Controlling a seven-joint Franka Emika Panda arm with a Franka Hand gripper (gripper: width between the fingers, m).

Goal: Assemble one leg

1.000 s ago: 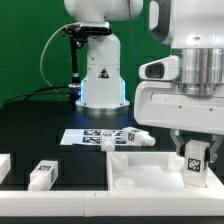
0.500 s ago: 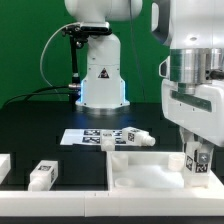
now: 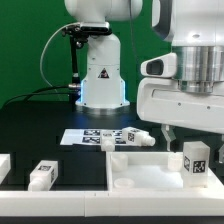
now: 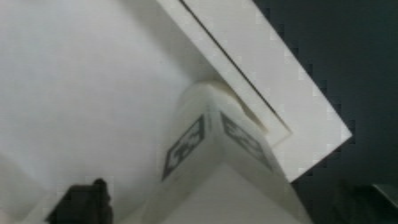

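The arm's gripper [image 3: 190,130] is hanging over the right end of the big white panel [image 3: 140,172] in the exterior view; its fingers are visible by the leg, and they are open. A leg [image 3: 196,160], a chunky white block with a black-and-white tag facing the camera, is standing upright at the panel's near right corner, just under the gripper; whether the fingers are touching it is unclear. In the wrist view the same leg [image 4: 222,150] is sitting against the panel's raised rim [image 4: 267,70], two tagged faces showing, with a dark fingertip [image 4: 80,203] low on each side of it. Another leg [image 3: 139,138] is lying on its side behind the panel, beside the marker board [image 3: 95,135]; a third leg [image 3: 42,175] is resting on the black table [image 3: 40,130] towards the exterior view's left.
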